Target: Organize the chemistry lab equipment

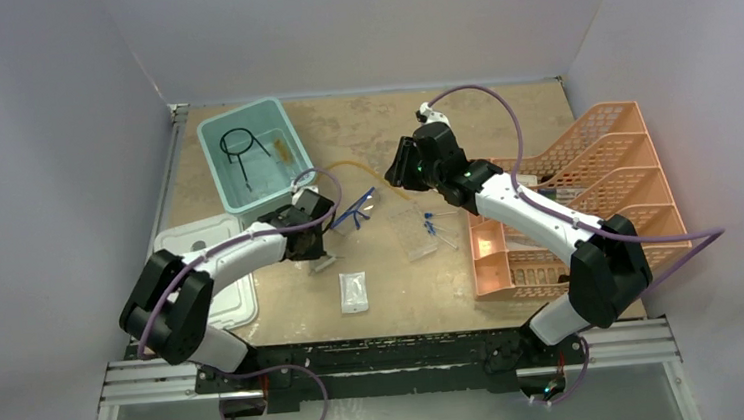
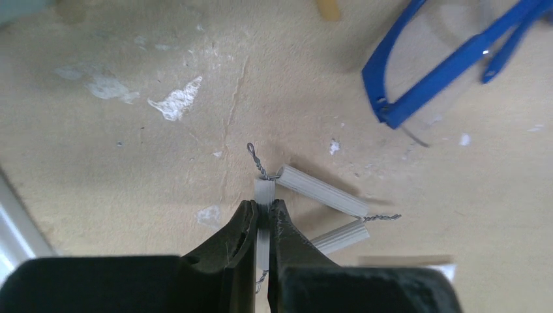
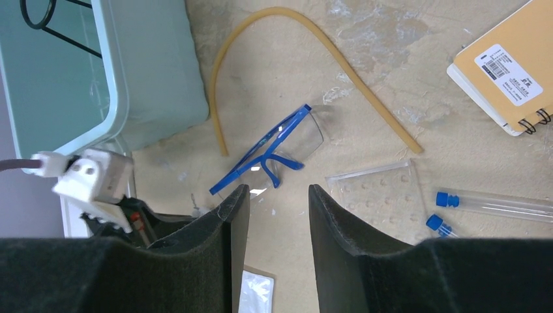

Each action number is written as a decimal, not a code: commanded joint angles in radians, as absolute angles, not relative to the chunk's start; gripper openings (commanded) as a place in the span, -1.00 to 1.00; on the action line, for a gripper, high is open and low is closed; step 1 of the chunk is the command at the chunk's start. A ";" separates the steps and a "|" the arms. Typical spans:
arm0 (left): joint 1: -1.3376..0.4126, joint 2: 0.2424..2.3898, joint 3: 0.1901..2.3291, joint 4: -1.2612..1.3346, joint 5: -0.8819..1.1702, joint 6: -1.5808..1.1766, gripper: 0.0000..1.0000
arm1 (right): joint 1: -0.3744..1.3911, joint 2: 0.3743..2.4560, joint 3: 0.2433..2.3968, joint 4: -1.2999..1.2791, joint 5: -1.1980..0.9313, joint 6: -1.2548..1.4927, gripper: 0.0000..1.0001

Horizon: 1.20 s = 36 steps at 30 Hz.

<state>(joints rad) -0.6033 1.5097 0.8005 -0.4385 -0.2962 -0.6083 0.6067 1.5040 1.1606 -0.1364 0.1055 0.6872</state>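
My left gripper (image 2: 262, 208) is shut on one white-sleeved side of the wire triangle (image 2: 319, 189), low over the table beside the white packet (image 1: 353, 292). The blue-framed goggles (image 3: 261, 153) lie just beyond it. My right gripper (image 3: 277, 189) hangs open and empty above the goggles. Amber tubing (image 3: 365, 85) arcs behind them. The clear rack (image 3: 381, 189) and blue-capped tubes (image 3: 495, 203) lie to the right. The black wire ring tripod (image 1: 240, 145) rests inside the teal tub (image 1: 212, 162).
An orange tiered mesh tray (image 1: 597, 182) fills the right side of the table. The tub's white lid (image 1: 240, 301) lies at the near left under my left arm. A yellow spiral notebook (image 3: 508, 72) sits at the right.
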 commanded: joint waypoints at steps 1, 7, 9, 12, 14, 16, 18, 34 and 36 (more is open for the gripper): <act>-0.606 1.378 0.914 -0.487 -0.330 -0.583 -1.00 | 0.605 1.470 1.165 -0.098 0.130 0.665 -0.19; -0.604 1.233 1.004 -0.490 -0.381 -0.512 -1.00 | 0.605 1.455 1.166 -0.086 0.149 0.663 -0.19; -0.600 1.199 1.045 -0.487 -0.415 -0.503 -1.00 | 0.604 1.453 1.168 -0.084 0.158 0.664 -0.19; -0.545 1.182 1.116 -0.495 -0.423 -0.502 -1.00 | 0.604 1.451 1.170 -0.081 0.169 0.662 -0.19; -0.475 1.200 1.178 -0.511 -0.409 -0.503 -1.00 | 0.604 1.456 1.175 -0.083 0.172 0.659 -0.19; -0.393 1.238 1.238 -0.534 -0.381 -0.513 -1.00 | 0.603 1.466 1.192 -0.105 0.173 0.655 -0.19; -0.351 1.286 1.287 -0.551 -0.389 -0.512 -1.00 | 0.603 1.480 1.212 -0.118 0.173 0.637 -0.19; -0.216 1.657 1.383 -0.587 -0.364 -0.543 -1.00 | 0.593 1.563 1.265 -0.118 0.224 0.467 -0.18; -0.215 1.684 1.388 -0.579 -0.346 -0.523 -1.00 | 0.591 1.573 1.273 -0.114 0.223 0.464 -0.17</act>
<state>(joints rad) -0.2157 1.6627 1.3468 -0.6067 -0.3779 -0.5335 0.5961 1.5719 1.2247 -0.1371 0.1936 0.5064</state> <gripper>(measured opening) 0.042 0.411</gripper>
